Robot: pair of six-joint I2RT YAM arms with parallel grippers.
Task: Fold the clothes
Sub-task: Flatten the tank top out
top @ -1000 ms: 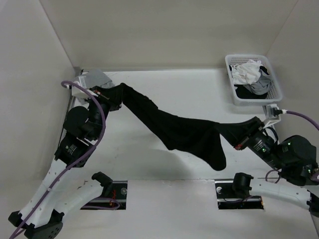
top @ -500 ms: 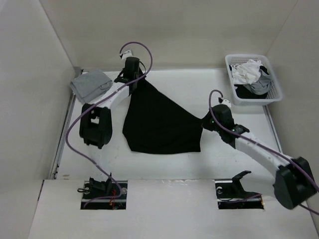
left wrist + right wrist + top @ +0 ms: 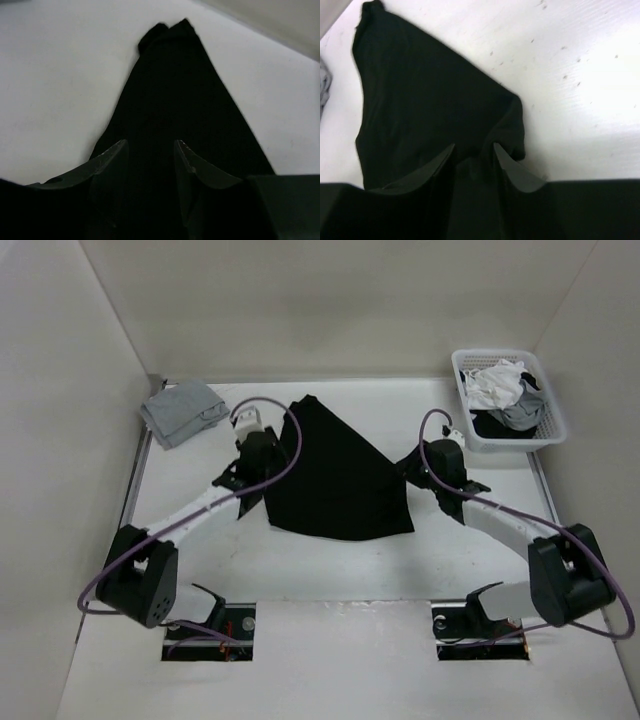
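Observation:
The clothes, one black shirt [image 3: 335, 475], lie spread on the white table as a rough triangle, its point toward the back. My left gripper [image 3: 272, 462] is at the shirt's left edge. In the left wrist view it [image 3: 150, 147] stands open over the black fabric [image 3: 175, 85], nothing pinched between the fingers. My right gripper [image 3: 408, 468] is at the shirt's right corner. In the right wrist view it [image 3: 474, 150] is open too, with the bunched corner of the shirt [image 3: 420, 90] lying under and between the jaws.
A folded light grey garment [image 3: 182, 410] lies at the back left, and shows at the left edge as a grey garment [image 3: 322, 85]. A white basket [image 3: 510, 445] with white and grey cloth stands at the back right. Walls close in the table on three sides.
A second ago both grippers held the shirt stretched in the air. It was then laid on the table; now both grippers have opened and let it go, and the arms have drawn nearer.

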